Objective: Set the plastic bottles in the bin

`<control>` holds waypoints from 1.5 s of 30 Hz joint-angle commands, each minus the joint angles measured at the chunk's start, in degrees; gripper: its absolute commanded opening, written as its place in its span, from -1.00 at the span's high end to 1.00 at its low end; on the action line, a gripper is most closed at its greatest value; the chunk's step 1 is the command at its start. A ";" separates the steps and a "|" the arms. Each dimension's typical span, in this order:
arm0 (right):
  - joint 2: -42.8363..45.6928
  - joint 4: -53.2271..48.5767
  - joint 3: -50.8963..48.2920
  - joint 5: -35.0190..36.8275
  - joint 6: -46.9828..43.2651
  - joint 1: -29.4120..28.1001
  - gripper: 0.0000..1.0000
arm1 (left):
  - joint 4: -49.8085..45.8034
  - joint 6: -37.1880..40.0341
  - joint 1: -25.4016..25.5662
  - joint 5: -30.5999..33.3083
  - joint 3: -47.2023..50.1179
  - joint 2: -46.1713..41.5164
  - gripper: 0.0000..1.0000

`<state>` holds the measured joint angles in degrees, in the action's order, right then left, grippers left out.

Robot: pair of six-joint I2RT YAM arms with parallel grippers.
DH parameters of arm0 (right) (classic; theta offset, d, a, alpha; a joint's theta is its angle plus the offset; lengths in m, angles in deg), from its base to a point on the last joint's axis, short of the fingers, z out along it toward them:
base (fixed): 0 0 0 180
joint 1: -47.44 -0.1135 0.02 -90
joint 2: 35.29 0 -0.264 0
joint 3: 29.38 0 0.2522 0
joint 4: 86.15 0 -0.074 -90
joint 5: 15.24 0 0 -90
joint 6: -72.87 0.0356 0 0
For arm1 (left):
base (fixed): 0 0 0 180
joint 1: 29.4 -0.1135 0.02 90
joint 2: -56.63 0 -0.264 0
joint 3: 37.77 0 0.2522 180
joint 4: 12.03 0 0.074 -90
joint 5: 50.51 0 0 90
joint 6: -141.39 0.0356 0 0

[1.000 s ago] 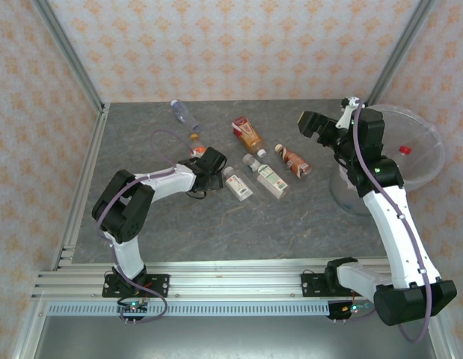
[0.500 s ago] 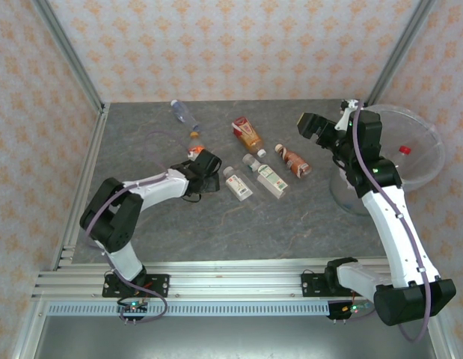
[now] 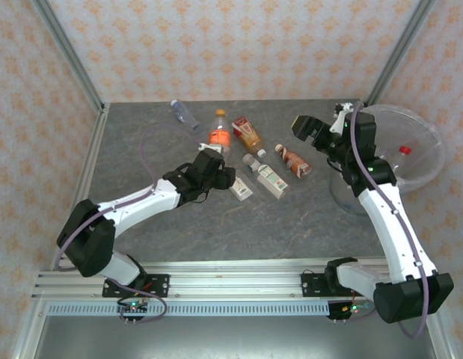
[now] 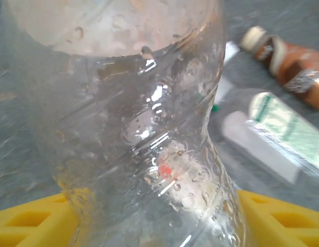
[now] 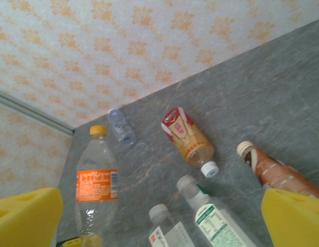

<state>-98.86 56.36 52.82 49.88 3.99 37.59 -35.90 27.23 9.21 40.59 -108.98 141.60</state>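
My left gripper [image 3: 218, 166] is shut on the base of a clear orange-labelled plastic bottle [image 3: 220, 134] with an orange cap, held upright above the table. The left wrist view has its clear body [image 4: 144, 144] clamped between the yellow fingers [image 4: 283, 221]. It also stands at the left of the right wrist view [image 5: 96, 185]. My right gripper [image 3: 310, 129] hangs open and holds nothing, left of the bin [image 3: 439, 142]. A red-capped bottle [image 3: 404, 150] lies in the bin. Several other bottles lie on the table: red-labelled [image 3: 247, 134], brown [image 3: 294, 161], white-green [image 3: 267, 174].
A white-labelled bottle [image 3: 238, 185] lies just right of my left gripper, and a small blue-tinted one [image 3: 184, 114] lies at the back. Metal frame posts [image 3: 66, 52] and patterned walls close in the grey table [image 3: 238, 224]. The bin stands on the table's right end.
My left arm has stretched out and swung right, raising the orange-labelled bottle upright. The right gripper has drifted slightly left, still open.
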 commanded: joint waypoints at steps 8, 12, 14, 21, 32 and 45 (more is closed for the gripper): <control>-3.95 4.78 0.42 -10.56 4.64 -3.34 -1.00 | 10.03 5.38 2.77 -14.88 0.10 -4.95 0.09; -7.69 7.31 1.34 -16.45 8.60 -3.51 -1.00 | 11.16 7.33 3.85 -19.37 -0.37 -5.67 0.09; -8.21 10.08 1.16 -17.24 10.78 -3.47 -1.00 | 11.87 7.87 4.49 -21.01 -0.45 -5.95 0.09; -9.99 15.06 2.30 -16.64 14.26 -3.51 -0.93 | 12.61 9.61 6.54 -25.50 -1.41 -5.71 0.10; -13.66 9.61 7.01 -10.28 11.24 -3.49 -0.46 | 13.54 10.43 7.27 -27.37 -1.79 -6.13 0.10; -15.11 13.22 5.15 -18.27 10.72 -3.51 -0.41 | 14.61 10.02 7.44 -26.60 -1.41 -6.39 0.10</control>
<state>-114.95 66.24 57.87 35.04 15.82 34.34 -24.09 36.52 15.99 14.17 -109.00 137.22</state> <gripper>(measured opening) 0.703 0.690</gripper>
